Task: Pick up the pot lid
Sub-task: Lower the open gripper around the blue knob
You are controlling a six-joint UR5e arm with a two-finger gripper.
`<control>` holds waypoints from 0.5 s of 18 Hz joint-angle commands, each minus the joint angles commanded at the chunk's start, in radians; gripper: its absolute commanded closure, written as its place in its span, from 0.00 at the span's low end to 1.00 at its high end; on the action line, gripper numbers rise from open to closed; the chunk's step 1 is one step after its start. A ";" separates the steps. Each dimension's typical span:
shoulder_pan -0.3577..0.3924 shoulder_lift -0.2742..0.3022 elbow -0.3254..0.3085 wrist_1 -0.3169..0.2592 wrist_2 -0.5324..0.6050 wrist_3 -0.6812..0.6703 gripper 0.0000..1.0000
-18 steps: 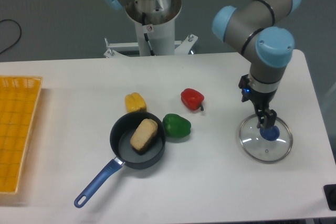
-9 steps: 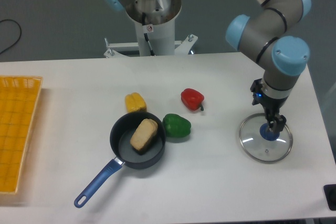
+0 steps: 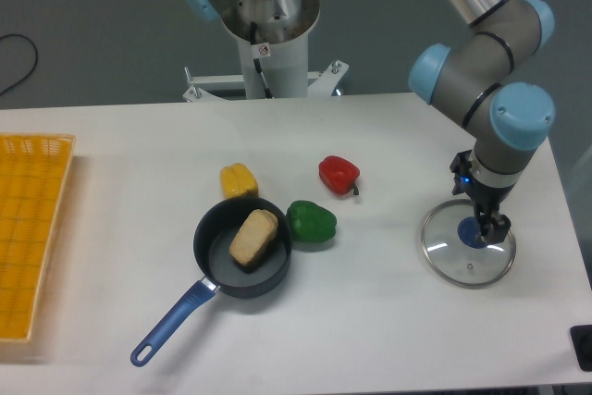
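Pincer (image 3: 480, 203) is hanging near blue knob (image 3: 470, 232) of clear lid (image 3: 451, 259), right of frame.
Its two fingers are standing spread.

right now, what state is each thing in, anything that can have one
End effector: open, fingers apart at the pot lid's knob
Pot lid: flat on the table, knob up
Pan: upright, uncovered, holding the tan item
Tan item: lying in the pan
Green pepper: whole, lying beside the pan
Red pepper: whole, lying on its side
Yellow item: lying on the table
Orange bin: cut off by the frame
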 joint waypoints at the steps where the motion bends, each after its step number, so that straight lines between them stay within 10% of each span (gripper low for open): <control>1: 0.002 -0.006 0.000 0.005 0.000 0.006 0.00; 9: 0.021 -0.041 0.000 0.041 0.002 0.015 0.00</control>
